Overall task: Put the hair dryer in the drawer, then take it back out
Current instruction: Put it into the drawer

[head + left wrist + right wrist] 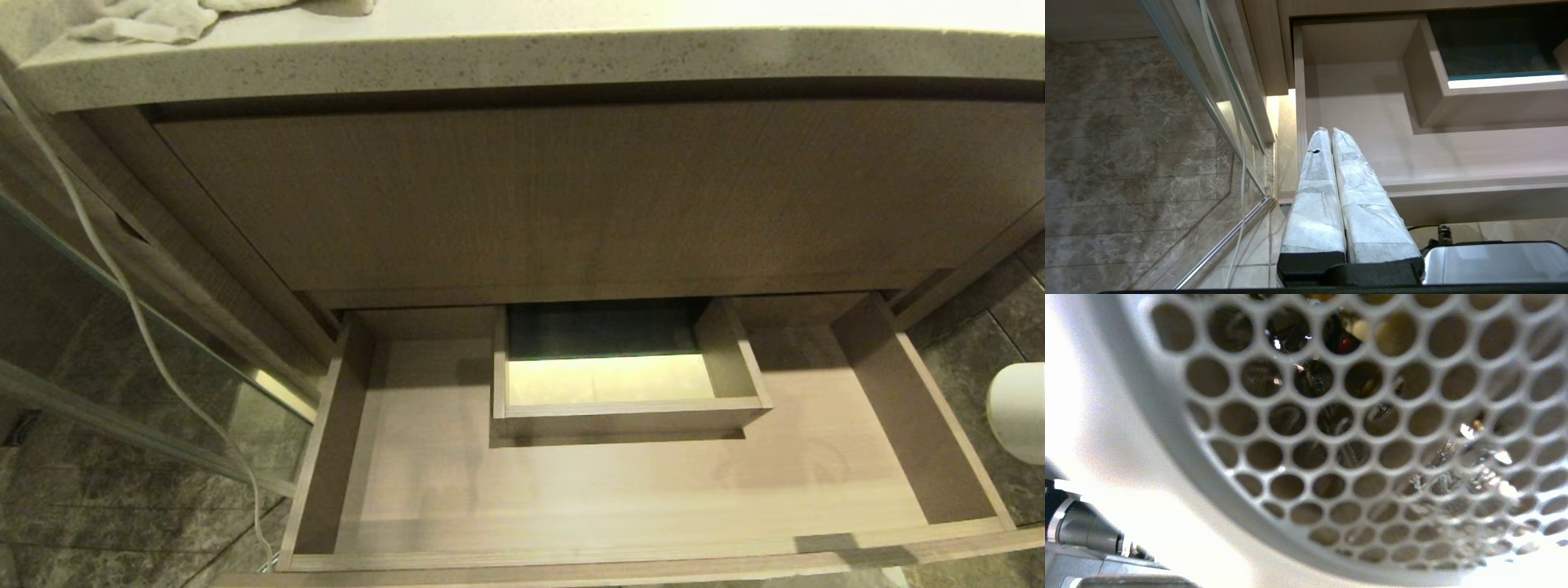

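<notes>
**Drawer stands open; hair dryer fills the right wrist camera**

From your head camera you look down on the drawer (620,490), pulled out below the taller wood panel (571,196) and the speckled countertop (522,61). Its pale wood floor lies bare, and a boxed rectangular cut-out (624,384) stands at the back, centred between the side walls. A crumpled light cloth (147,20) lies on the countertop at your far left. A thin white cord (122,286) hangs down along the glass panel (98,343) on your left and reaches the dark tiled floor (90,523). At the right edge of that view you catch part of a rounded white object (1020,408) beside the drawer's right wall; you cannot tell what it is.

Your left gripper (1327,132) hovers near the drawer's front left corner, its two white-wrapped fingers (1314,196) pressed together with nothing between them.

Your right wrist camera shows almost only the hair dryer (1331,437): its round honeycomb grille sits right up against the lens, with the white rim curving beneath it. The right gripper's fingers do not show there, but its jaws stand partly open, most likely holding the dryer. You cannot tell where the dryer sits relative to the drawer.
</notes>
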You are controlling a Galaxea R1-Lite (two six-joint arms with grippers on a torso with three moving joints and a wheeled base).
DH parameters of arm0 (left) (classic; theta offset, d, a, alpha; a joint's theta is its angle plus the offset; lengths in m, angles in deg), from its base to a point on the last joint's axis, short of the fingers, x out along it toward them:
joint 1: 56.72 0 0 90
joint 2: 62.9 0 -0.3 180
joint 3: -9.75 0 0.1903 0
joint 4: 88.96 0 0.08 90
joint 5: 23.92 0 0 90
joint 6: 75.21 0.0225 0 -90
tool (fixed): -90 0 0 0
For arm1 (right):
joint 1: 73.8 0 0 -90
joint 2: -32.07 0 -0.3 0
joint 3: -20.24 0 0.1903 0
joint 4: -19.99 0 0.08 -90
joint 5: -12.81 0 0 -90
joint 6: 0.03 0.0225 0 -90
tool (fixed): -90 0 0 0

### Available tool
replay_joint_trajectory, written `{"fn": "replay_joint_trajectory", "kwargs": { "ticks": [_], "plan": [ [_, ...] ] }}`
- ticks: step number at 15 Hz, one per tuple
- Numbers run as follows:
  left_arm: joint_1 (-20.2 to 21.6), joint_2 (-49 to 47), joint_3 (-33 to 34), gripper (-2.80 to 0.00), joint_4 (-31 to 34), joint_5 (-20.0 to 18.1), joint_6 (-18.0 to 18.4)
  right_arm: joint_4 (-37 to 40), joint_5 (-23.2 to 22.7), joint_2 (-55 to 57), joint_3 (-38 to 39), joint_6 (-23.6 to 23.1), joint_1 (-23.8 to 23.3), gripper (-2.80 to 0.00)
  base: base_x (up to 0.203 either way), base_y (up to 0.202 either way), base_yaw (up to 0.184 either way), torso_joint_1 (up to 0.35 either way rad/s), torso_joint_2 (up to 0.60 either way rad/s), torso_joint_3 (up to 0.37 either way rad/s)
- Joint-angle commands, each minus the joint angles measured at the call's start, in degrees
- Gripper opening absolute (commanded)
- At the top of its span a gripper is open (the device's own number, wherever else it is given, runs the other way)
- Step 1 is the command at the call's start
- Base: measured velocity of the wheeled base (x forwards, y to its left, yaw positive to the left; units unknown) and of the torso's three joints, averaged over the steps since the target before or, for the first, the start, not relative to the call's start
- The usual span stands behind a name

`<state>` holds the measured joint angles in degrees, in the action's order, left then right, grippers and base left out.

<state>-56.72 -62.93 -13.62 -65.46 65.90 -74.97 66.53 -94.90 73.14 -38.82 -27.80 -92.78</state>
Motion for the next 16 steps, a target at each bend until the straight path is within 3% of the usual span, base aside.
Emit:
{"fn": "replay_joint_trajectory", "kwargs": {
  "ticks": [1,8,16],
  "plan": [
    [0.00,-0.06,0.03,-2.80,0.04,0.01,0.02,0.12,-0.05,-0.03,0.10,-0.18,0.00,-2.80,0.000,0.000,0.000,-0.191,0.46,0.264],
    [0.00,-0.06,0.09,-2.80,0.04,0.01,0.02,0.38,-0.13,0.59,0.71,-0.44,0.00,-2.80,0.000,0.000,0.000,-0.166,0.45,0.278],
    [0.00,-0.06,0.04,-2.80,0.04,0.01,0.02,0.06,-0.08,11.79,-4.37,-0.92,0.15,-2.80,0.000,0.000,0.000,-0.019,0.06,0.045]
  ]
}}
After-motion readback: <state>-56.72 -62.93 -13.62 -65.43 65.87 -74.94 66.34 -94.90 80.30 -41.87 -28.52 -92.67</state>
